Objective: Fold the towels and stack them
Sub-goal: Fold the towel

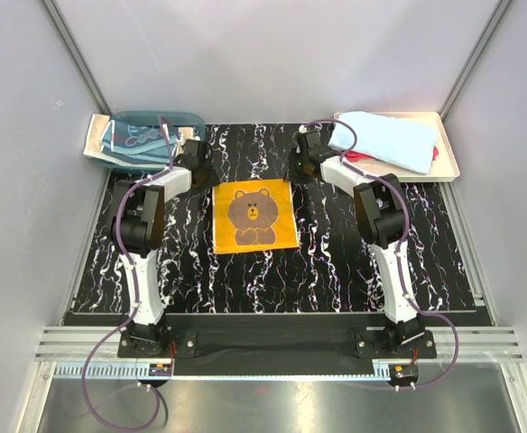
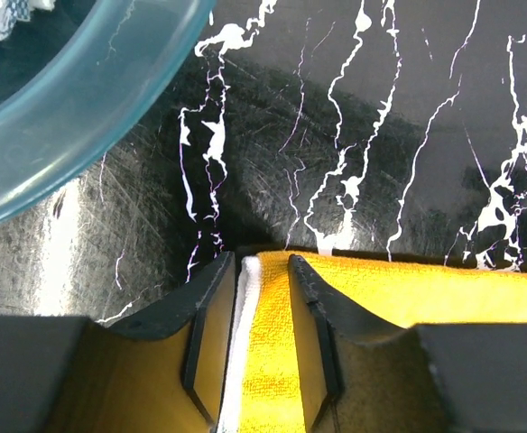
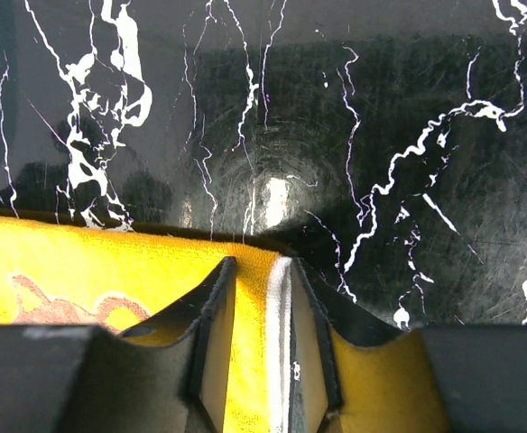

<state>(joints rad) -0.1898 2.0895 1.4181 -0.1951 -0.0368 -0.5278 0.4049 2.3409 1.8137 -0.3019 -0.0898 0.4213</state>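
An orange-yellow towel (image 1: 254,216) printed with a brown bear lies flat and unfolded in the middle of the black marbled table. Over its far left corner sits my left gripper (image 1: 200,171), and the left wrist view shows its jaws (image 2: 262,262) apart, straddling the towel (image 2: 444,289), whose white hem and yellow pile fill the gap. My right gripper (image 1: 296,171) is at the far right corner, its jaws (image 3: 262,263) also apart around the towel's (image 3: 92,262) hem. A plain light blue towel (image 1: 385,140) lies on the tray over a red towel (image 1: 437,153).
A translucent teal basin (image 1: 155,115) at the back left holds dusty blue and teal cloths (image 1: 133,137); its rim (image 2: 83,117) is close to my left gripper. A cream tray (image 1: 448,162) stands at the back right. Grey walls enclose the table on three sides.
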